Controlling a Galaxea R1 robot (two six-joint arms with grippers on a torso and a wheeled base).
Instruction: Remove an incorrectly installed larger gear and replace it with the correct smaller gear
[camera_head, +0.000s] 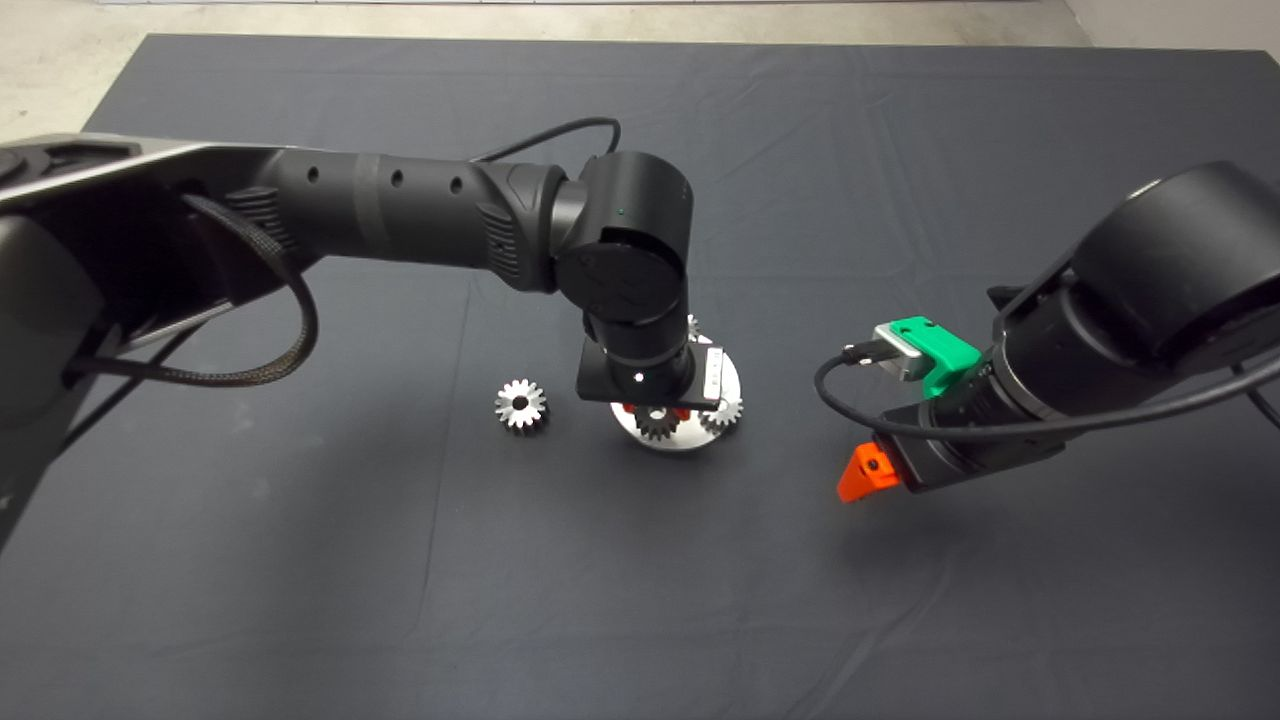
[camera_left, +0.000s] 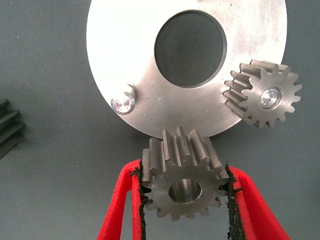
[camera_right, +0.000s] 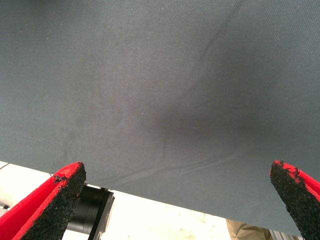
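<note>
Left gripper (camera_left: 185, 200) jaws grasp a rigid, likely heavy, slippery steel gear (camera_left: 182, 182) across its teeth, beside the round plate (camera_left: 125, 55); right gripper (camera_right: 175, 200) released, well clear.

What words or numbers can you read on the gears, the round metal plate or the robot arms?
None. No readable text shows in any view.
The gear held in the left gripper: bare metal, no marks.
The round metal plate and the gear mounted on it: no marks.
The gear lying loose on the mat: no marks.
The right gripper: nothing written.
</note>
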